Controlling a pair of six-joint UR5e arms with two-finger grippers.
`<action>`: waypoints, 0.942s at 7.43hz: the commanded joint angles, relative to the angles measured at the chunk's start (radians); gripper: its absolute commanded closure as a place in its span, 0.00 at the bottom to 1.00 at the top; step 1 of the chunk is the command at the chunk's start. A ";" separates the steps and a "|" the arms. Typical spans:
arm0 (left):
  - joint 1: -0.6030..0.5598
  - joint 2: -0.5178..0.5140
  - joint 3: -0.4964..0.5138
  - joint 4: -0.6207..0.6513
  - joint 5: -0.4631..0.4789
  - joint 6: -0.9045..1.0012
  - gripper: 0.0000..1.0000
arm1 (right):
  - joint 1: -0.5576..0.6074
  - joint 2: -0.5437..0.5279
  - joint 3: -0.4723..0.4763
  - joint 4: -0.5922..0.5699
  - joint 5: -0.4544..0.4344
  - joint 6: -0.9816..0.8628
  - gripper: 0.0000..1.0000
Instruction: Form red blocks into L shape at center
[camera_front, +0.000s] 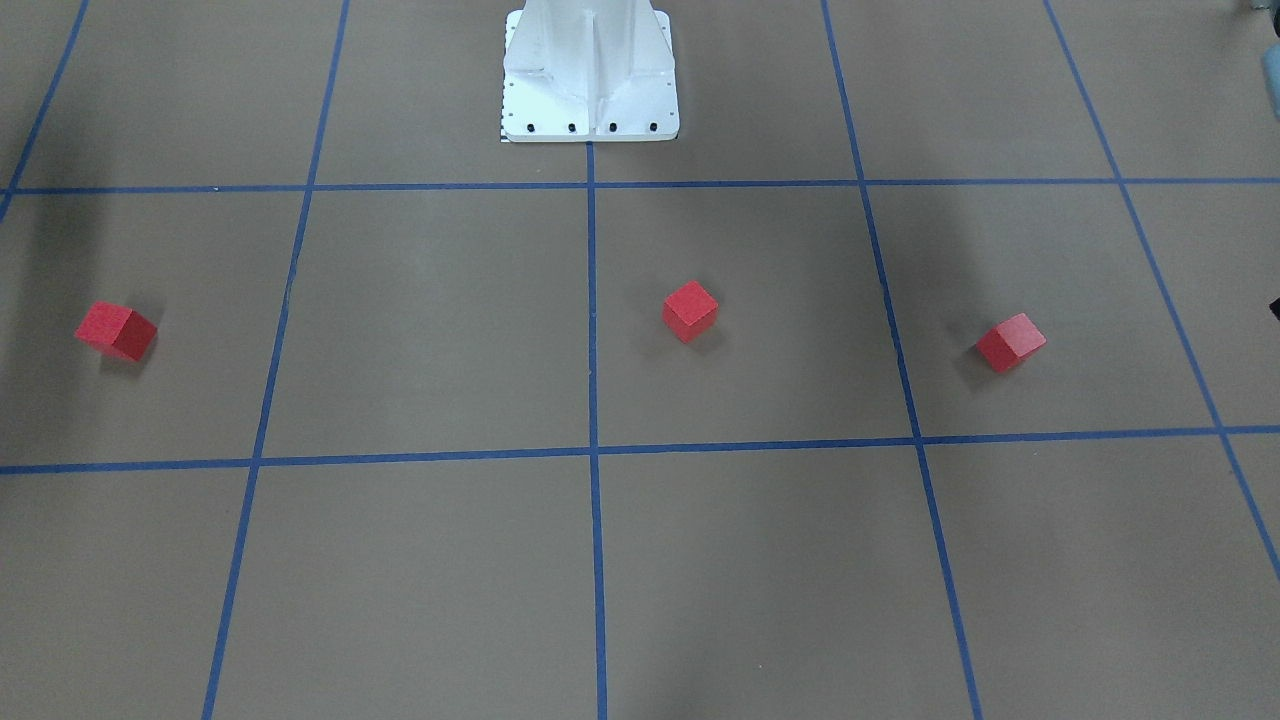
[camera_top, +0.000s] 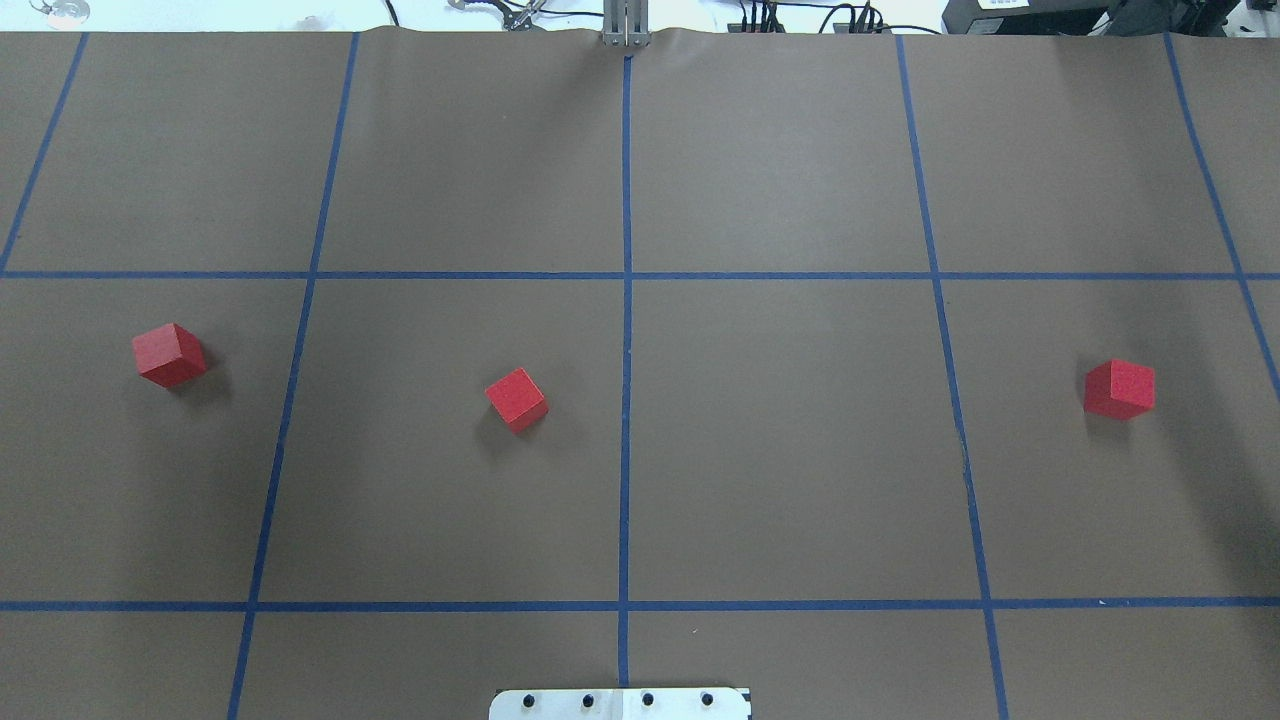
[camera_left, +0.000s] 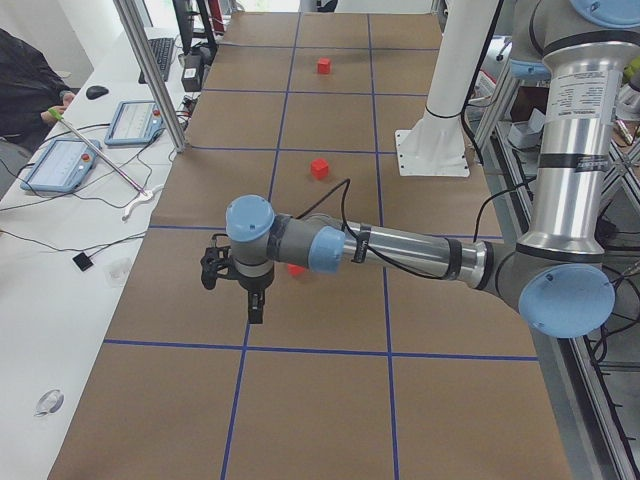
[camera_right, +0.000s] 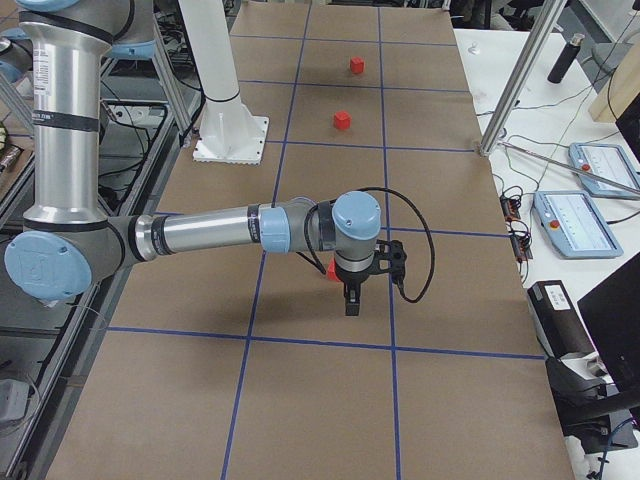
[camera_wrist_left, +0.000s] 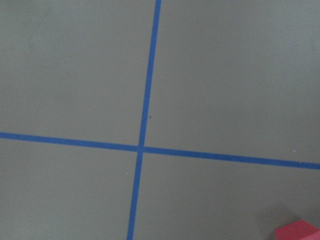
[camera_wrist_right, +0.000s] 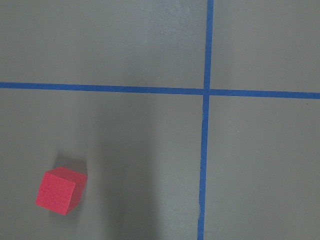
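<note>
Since the red blocks (camera_top: 516, 399) lie scattered mid-frame, left gripper (camera_left: 255, 305) and right gripper (camera_right: 352, 298) hover near the outer ones, likely to fetch them; I cannot tell how the jaws stand.

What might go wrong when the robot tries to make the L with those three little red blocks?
The left small matte red cube, the middle cube and the right cube lie far apart, each turned differently, so their sides might not meet neatly in the L. Each cube looks tiny beside the left gripper, so a slightly off grasp could knock one away.
</note>
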 joint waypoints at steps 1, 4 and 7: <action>0.252 -0.022 -0.166 0.000 0.114 -0.425 0.00 | 0.000 0.000 -0.001 0.001 0.000 -0.001 0.00; 0.571 -0.193 -0.198 0.048 0.232 -0.816 0.00 | 0.000 0.000 -0.004 0.001 -0.006 -0.002 0.00; 0.753 -0.512 -0.076 0.233 0.290 -1.020 0.00 | -0.002 -0.001 -0.007 0.001 -0.001 -0.006 0.00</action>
